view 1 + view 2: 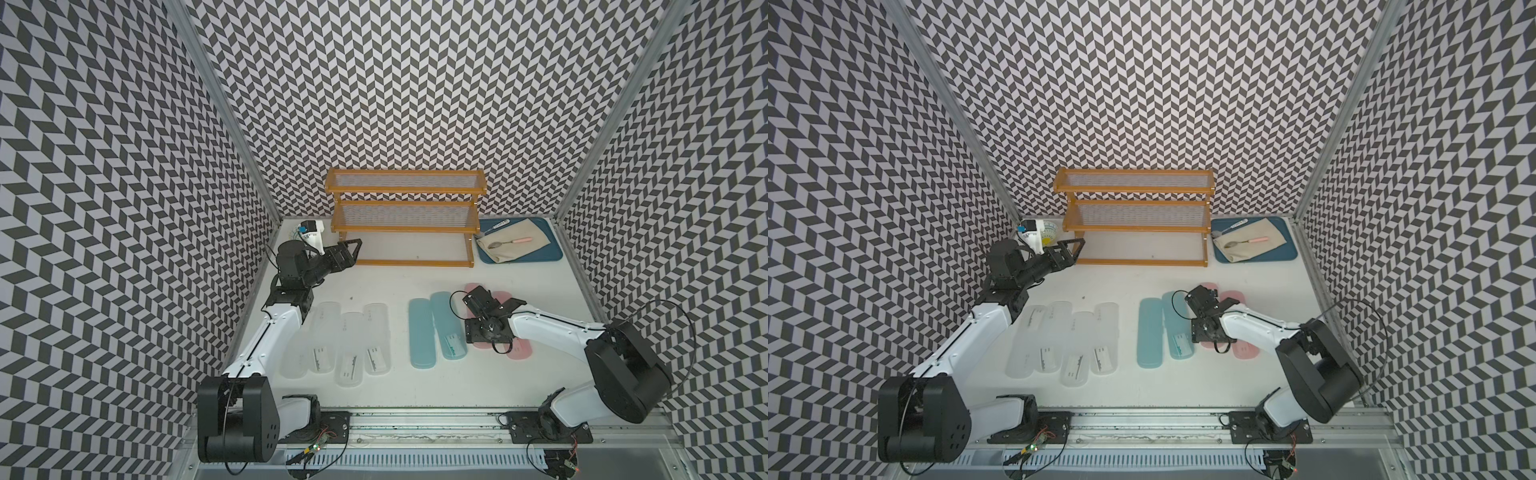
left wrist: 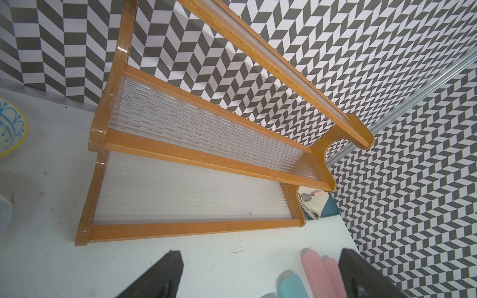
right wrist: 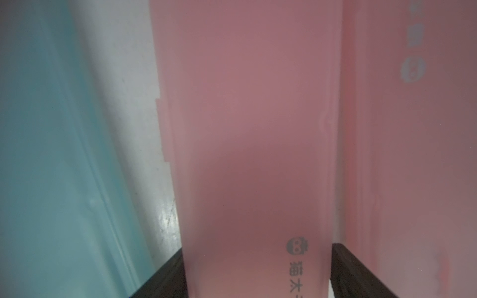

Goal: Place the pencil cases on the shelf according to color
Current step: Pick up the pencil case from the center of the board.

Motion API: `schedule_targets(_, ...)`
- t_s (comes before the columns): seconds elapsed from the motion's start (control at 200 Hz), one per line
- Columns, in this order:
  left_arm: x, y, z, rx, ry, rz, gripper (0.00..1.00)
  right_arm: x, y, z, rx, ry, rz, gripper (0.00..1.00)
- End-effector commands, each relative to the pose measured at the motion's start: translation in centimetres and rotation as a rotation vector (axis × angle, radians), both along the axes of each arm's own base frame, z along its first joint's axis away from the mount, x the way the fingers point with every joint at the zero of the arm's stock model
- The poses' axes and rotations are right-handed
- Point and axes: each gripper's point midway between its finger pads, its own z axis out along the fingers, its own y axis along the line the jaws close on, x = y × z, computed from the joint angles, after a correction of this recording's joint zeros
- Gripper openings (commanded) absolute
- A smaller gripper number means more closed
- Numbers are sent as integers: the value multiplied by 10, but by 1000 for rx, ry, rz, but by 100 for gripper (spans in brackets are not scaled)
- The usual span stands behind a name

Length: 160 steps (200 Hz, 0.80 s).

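The shelf, an orange-brown three-tier rack with pale tiers, stands bare at the back wall. Several frosted clear pencil cases lie front left, with two teal ones beside them. Two pink cases lie to the right. My right gripper is down over the left pink case, one finger against each long edge. The second pink case lies right beside it. My left gripper hovers open and empty near the shelf's front left corner.
A blue tray at the back right holds a beige cloth and a pink-handled spoon. A patterned bowl sits in the back left corner behind my left wrist. Patterned walls close three sides.
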Motion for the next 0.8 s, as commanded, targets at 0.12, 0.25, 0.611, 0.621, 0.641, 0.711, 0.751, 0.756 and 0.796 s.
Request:
schedule_targets(0.12,-3,-1,22,0,-60,-6,99,-9,7,-18,7,26,0,81)
schedule_targets(0.25,-3,-1,22,3,-60,-7,99,-9,7,-13,16,-3,-17,76)
schedule_targets(0.611,0,-30,84,95,-195,-10,99,20,21,70,104,-205,0,62)
schedule_targets(0.621,1,-31,87,97,-203,-11,99,21,22,73,105,-209,4,61)
schedule_targets(0.641,1,-34,94,98,-221,-16,99,24,23,79,108,-221,9,61)
schedule_targets(0.711,4,-43,114,97,-269,-29,99,32,28,100,117,-259,29,62)
schedule_targets(0.751,9,-45,124,92,-283,-32,99,37,33,112,128,-280,50,61)
schedule_targets(0.756,10,-45,124,91,-283,-33,99,37,34,113,129,-283,53,61)
schedule_targets(0.796,14,-48,131,87,-288,-40,99,43,37,127,138,-310,58,61)
